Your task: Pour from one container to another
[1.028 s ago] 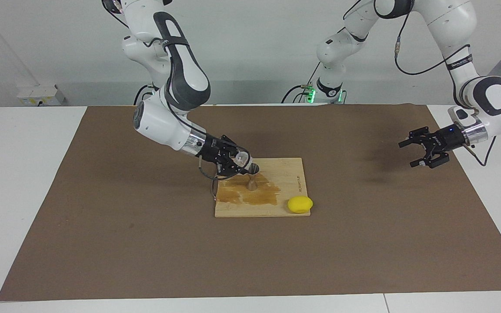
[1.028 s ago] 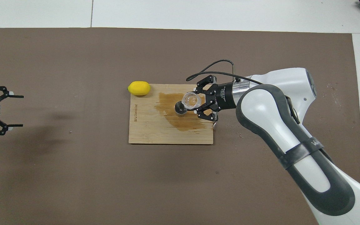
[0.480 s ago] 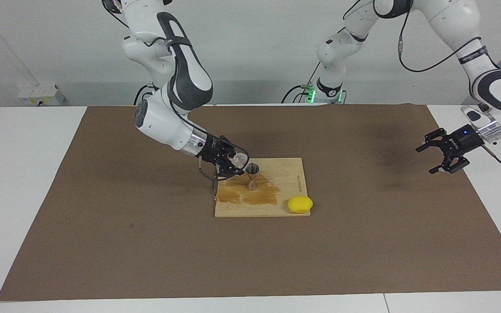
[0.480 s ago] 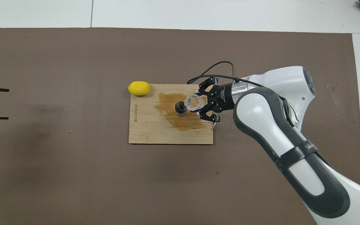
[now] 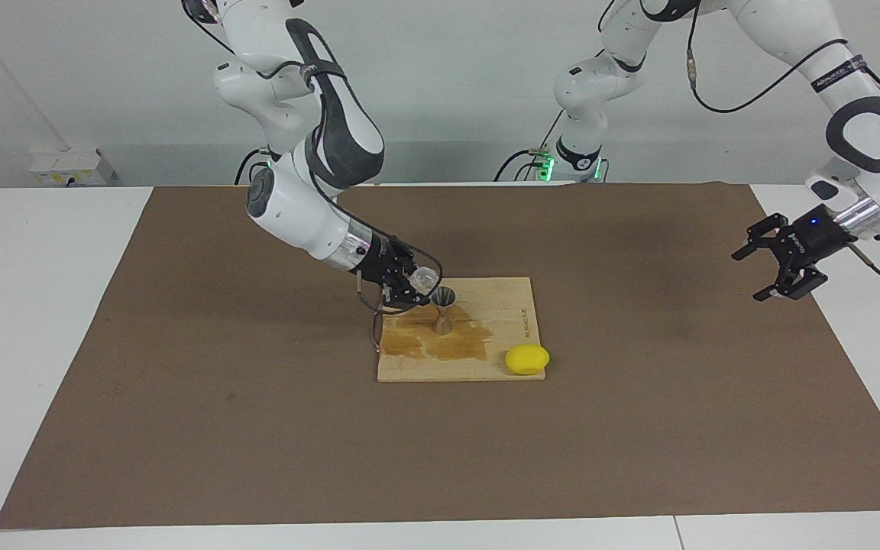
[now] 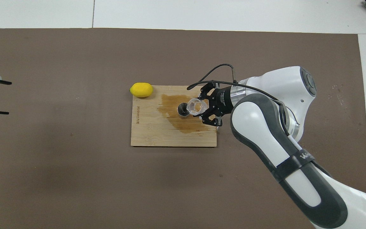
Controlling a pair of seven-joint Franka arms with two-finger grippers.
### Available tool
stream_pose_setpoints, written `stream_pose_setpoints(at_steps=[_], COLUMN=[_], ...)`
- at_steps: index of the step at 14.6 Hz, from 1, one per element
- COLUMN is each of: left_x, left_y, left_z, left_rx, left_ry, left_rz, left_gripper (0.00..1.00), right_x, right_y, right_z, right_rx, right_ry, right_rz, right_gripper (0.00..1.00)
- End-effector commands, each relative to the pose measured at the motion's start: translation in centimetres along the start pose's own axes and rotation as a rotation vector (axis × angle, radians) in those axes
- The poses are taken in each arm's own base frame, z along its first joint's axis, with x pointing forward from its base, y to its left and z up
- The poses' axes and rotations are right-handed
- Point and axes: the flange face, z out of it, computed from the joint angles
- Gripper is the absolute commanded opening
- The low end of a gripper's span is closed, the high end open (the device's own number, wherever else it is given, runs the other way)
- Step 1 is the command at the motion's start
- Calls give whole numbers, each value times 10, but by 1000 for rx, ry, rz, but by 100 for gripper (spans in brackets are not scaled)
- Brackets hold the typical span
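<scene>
One right tool (image 5: 418, 281) tilts its gripped glass cup (image 6: 195, 106) over the jigger (image 5: 443, 309).

At frame centre, the right gripper (image 5: 418, 284) clamps a small clear glass cup (image 5: 424, 278), tilted beside an upright grey steel hourglass jigger (image 5: 443, 308) on a stained wooden board (image 5: 505, 313); the spread-fingered left gripper (image 5: 773, 255) hovers mid-right.

Lemon (image 5: 527, 360) crowds board (image 5: 501, 305) corner (mat (image 5: 638, 428) around open).
</scene>
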Motion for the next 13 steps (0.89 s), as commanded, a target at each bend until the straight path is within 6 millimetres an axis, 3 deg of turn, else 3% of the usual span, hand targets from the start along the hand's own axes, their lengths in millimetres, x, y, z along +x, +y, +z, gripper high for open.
stream_pose_setpoints(at_steps=[1,5,13], left_x=[25,47,56], left_y=[-4,-5,13], left_z=[2,9,5], left_rx=[-2,-20,-27], left_ry=[-85,-121,-256], left_rz=[-57,-197,-435], left_gripper=[100,100,100], right_x=[-11,-23,-39], right_y=[-3,-6,-4], right_z=[-15,-18,-16], right_rx=[17,15,11], right_ry=[50,115,188], right_rz=[-4,-25,-30], right_gripper=[0,0,0])
